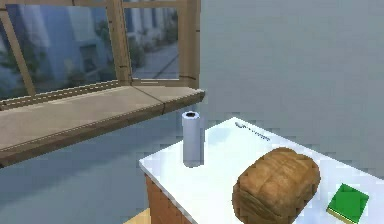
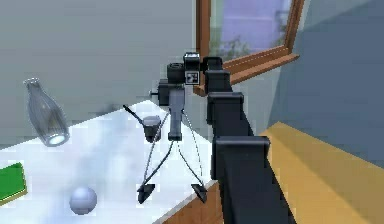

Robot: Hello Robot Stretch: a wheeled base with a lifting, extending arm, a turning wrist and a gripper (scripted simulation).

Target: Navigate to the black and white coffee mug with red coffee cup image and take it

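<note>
We had the hand (image 2: 172, 190) out over the table (image 2: 100, 160) by a small dark cup (image 2: 152, 125), likely to take it, but couldn't tell whether it held anything.

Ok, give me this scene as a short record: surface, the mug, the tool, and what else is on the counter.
surface: white counter
mug: small dark cup standing on the counter, near the tool
tool: at the counter; cannot tell whether it holds anything
others: glass bottle, grey ball, paper roll, bread loaf, flat green thing
</note>
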